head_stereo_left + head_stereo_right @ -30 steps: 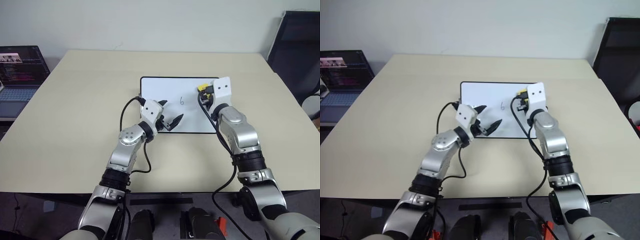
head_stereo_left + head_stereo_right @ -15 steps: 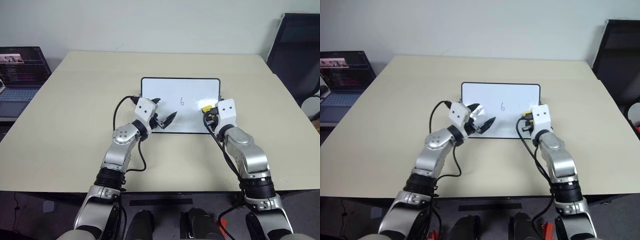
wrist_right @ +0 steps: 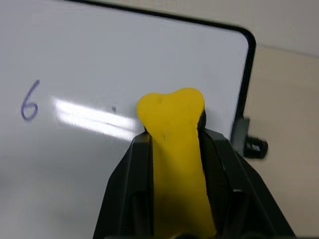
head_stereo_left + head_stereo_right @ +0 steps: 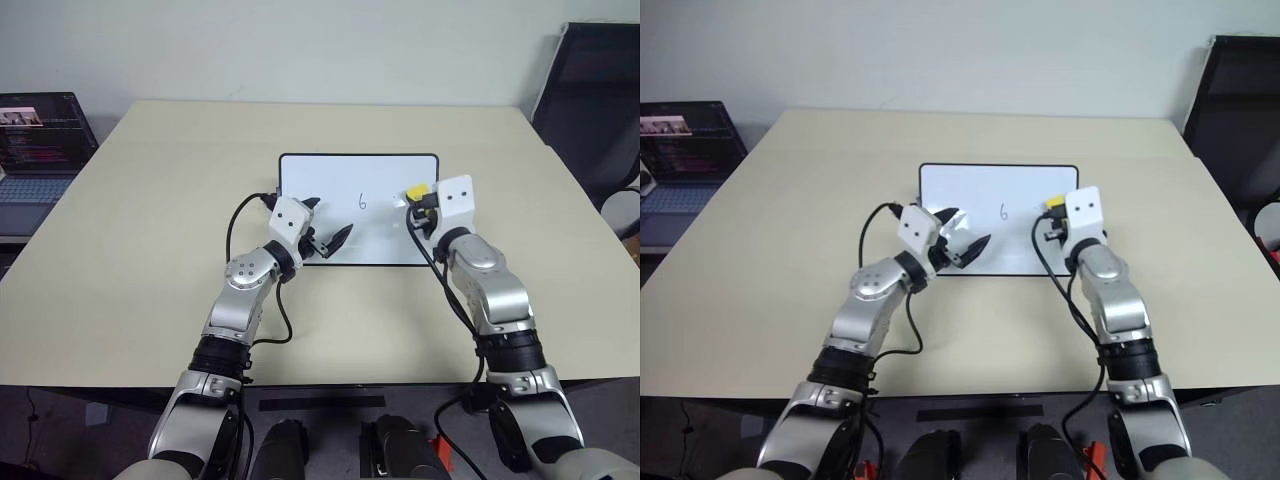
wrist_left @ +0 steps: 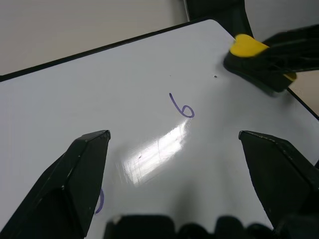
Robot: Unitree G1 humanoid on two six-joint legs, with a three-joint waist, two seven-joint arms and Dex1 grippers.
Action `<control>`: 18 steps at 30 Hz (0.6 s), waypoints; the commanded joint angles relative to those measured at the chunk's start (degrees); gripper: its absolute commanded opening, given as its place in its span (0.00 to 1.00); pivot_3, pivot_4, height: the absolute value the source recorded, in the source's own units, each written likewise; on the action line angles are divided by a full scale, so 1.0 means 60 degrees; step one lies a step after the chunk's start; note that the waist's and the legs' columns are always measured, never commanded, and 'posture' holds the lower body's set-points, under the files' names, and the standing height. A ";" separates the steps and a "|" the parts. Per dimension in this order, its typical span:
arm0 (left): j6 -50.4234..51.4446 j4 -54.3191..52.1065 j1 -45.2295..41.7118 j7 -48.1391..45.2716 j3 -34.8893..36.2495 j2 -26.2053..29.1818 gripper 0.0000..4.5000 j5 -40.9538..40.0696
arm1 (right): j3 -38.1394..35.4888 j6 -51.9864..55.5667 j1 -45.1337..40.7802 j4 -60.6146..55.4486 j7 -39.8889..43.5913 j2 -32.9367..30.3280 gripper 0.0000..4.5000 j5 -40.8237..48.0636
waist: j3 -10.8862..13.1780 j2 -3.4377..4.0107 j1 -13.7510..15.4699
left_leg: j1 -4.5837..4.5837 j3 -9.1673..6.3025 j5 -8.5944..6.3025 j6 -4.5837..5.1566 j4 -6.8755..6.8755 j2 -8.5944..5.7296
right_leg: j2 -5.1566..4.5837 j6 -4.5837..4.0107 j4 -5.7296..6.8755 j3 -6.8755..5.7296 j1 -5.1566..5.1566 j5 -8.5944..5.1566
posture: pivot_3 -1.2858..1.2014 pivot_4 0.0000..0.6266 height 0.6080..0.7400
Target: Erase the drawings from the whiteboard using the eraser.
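Observation:
The whiteboard (image 4: 375,235) lies flat on the table's far middle. One of the drawings, a purple "6" (image 4: 362,202), stands near its centre. In the left wrist view a bit of another purple mark (image 5: 99,201) peeks out beside one finger. My right gripper (image 4: 420,198) is shut on the yellow eraser (image 3: 172,124), which rests over the board's right part next to a tiny dot (image 3: 113,108). My left gripper (image 4: 326,222) hovers open over the board's near left part, nothing between its fingers (image 5: 75,179).
The beige table (image 4: 150,250) stretches wide on both sides of the board. A laptop (image 4: 40,140) sits off the table's left. A black chair (image 4: 590,110) stands at the right. A black knob (image 3: 249,145) sticks out of the board's right short side.
My right gripper drew the eraser toward me along the board's right part, then pushed it back away. The left gripper has stayed open and shifted slightly to the left.

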 commanded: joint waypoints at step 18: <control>-0.0033 -0.0676 0.0113 0.0124 0.0159 0.0199 1.00 -0.0057 | 0.0341 0.1685 0.0251 -0.0109 0.0174 -0.0121 0.23 -0.0679 | -0.0003 -0.0002 0.0036 | 0.0011 -0.0013 0.0000 -0.0001 0.0021 -0.0001 | -0.0010 -0.0002 0.0005 -0.0012 0.0024 0.0002 | 0.52 0.24 1.00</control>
